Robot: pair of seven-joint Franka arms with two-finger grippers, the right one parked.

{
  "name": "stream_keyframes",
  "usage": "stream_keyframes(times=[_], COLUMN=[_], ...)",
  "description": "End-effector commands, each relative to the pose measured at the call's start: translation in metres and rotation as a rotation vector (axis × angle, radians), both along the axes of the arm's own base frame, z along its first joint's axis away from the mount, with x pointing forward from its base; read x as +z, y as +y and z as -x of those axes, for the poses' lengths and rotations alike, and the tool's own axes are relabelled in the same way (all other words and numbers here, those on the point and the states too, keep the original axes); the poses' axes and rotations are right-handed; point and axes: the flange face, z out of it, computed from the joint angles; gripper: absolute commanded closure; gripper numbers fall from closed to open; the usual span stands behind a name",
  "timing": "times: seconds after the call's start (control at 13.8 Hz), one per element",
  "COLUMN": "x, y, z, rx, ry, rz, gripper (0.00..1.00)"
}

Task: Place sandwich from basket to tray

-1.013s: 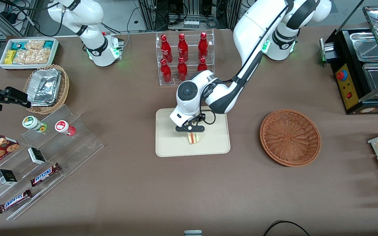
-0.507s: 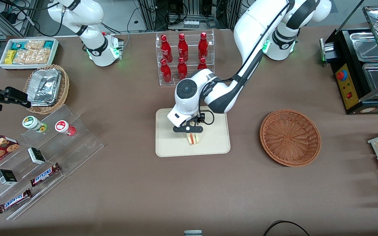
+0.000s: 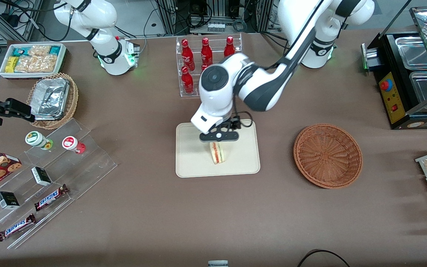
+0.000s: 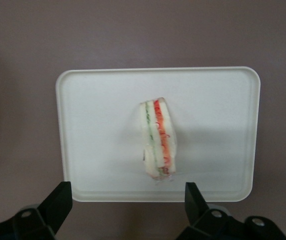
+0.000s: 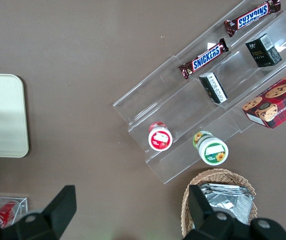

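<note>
The sandwich [image 3: 217,152], a pale bread wedge with red-orange and green filling, lies on the cream-beige tray [image 3: 191,163] in the middle of the table. It also shows in the left wrist view [image 4: 158,140], resting on the tray [image 4: 93,110]. My left gripper [image 3: 219,136] is open and empty, raised above the tray, a little farther from the front camera than the sandwich. Its two black fingers [image 4: 58,202] stand wide apart. The reddish-brown wicker basket [image 3: 327,155] sits empty toward the working arm's end of the table.
A clear rack of red bottles [image 3: 208,63] stands farther from the camera than the tray. Toward the parked arm's end are a tan wicker basket with foil trays [image 3: 52,99], a white snack bin [image 3: 32,59] and an acrylic display with snack bars [image 3: 46,178]. A black food warmer [image 3: 410,74] stands at the working arm's end.
My left gripper has let go of the sandwich, opened and risen above the tray. The sandwich stays on the tray.
</note>
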Motion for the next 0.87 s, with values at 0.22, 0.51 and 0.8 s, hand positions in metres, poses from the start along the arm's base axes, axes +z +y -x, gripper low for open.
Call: stream_keyframes(times=[0.22,0.51,0.8], x=[0.110,0.150,0.177], y=[0.098,0.151,0.207], z=[-0.013,-0.010,-0.015], rx=[0.128,0.089,0.042], ry=[-0.005,0.038,0.071], rz=[-0.037,-0.079,-0.092], gripper=[0.01,0.01,0.00])
